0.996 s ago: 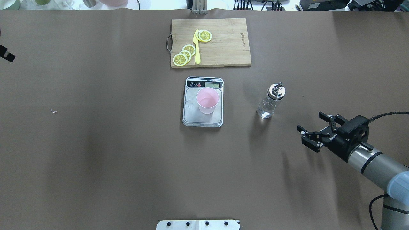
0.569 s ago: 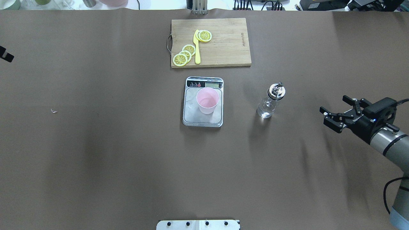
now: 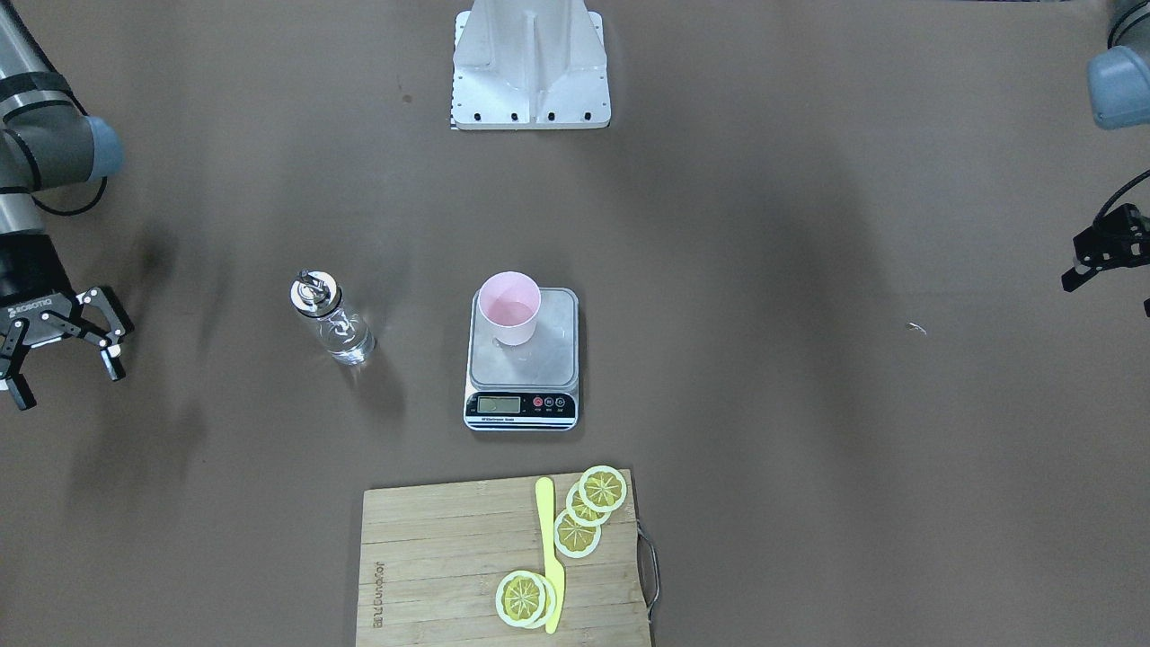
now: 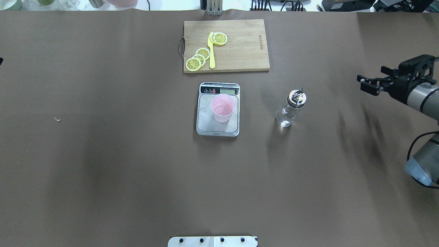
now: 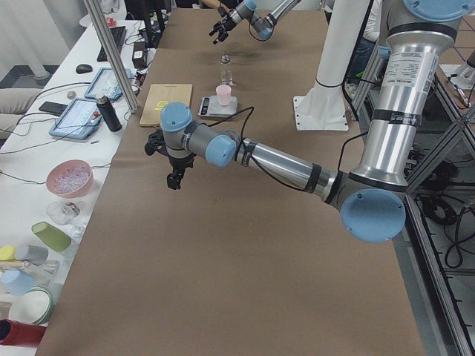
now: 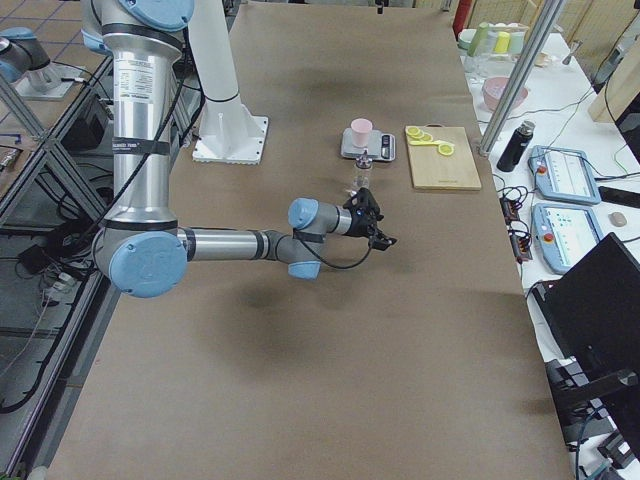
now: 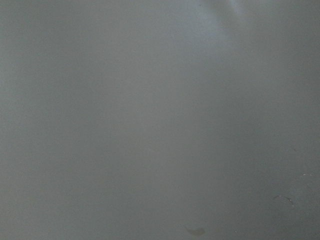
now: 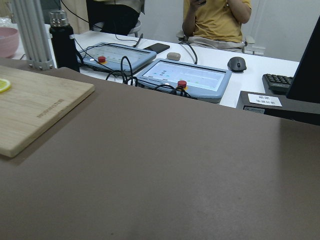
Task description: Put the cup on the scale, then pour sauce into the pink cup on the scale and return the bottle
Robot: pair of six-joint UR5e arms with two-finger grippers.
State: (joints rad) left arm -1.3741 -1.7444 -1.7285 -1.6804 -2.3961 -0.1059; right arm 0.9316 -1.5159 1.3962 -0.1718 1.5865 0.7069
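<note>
Hovering right gripper: your claw hung released, its two fingers spread wide with nothing between them, out at the table's end on the robot's right.
Left gripper: you had it at the opposite end of the table. Only part of it showed, and it was released.
Bottle: it stood upright on the table with its metal pourer cap on top. It was the thing nearest your right gripper, yet well apart from it.
Sauce: clear liquid sat low in the bottle's glass body.
Scale: it lay flat at mid-table, near the bottle but not touching it, with its display strip turned away from your side.
Cup: it stood upright on the scale's platform, mouth up, at the end away from the display and toward the bottle's side.
Cutting board: it lay beyond the scale on the far side, apart from it. It carried lemon slices in two clusters, with a yellow knife lying between them.
</note>
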